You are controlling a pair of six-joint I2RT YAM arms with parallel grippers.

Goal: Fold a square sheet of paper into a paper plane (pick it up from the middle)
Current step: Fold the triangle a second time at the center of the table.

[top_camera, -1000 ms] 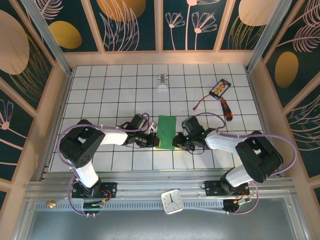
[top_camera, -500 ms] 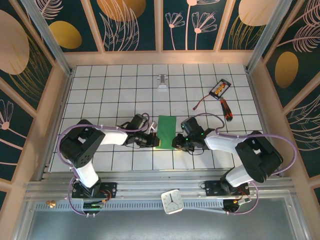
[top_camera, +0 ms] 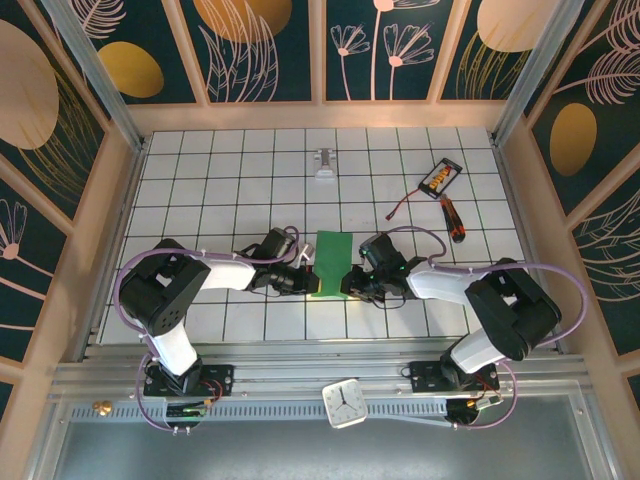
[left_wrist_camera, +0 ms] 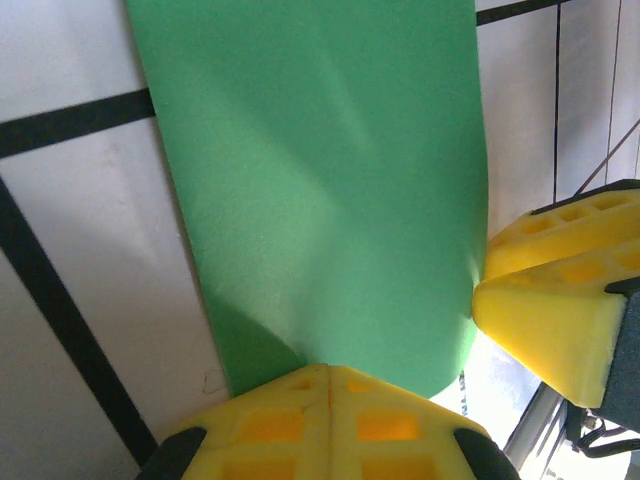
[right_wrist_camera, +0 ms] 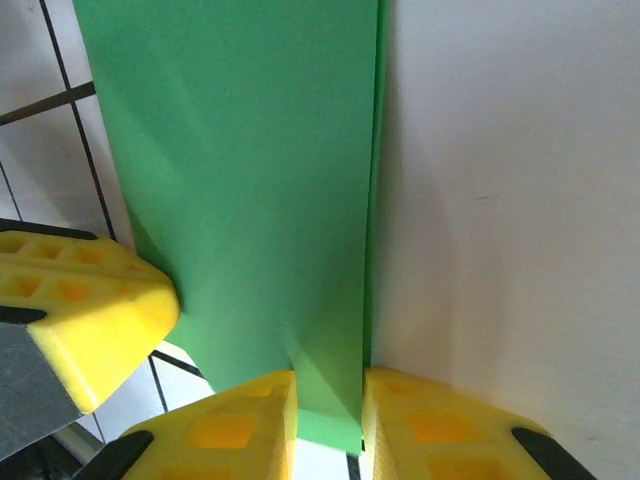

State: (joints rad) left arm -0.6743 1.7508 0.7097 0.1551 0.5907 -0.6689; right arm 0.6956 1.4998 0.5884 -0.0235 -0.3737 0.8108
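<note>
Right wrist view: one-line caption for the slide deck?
Right gripper, fingers parted, straddles the doubled edge of the folded green paper on the white tabletop.

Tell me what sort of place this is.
Probably a robot lab workcell: a white gridded tabletop boxed in by patterned wall panels, with a left arm and right arm bolted to a metal rail.

Close view down onto a green paper sheet (right_wrist_camera: 250, 180), folded into a long strip, lying on a white gridded table (right_wrist_camera: 500, 200). The right gripper (right_wrist_camera: 328, 390) has its two yellow fingers (right_wrist_camera: 240, 425) parted astride the strip's right edge. The left gripper (right_wrist_camera: 150, 295), also yellow, touches the strip's left edge
</note>
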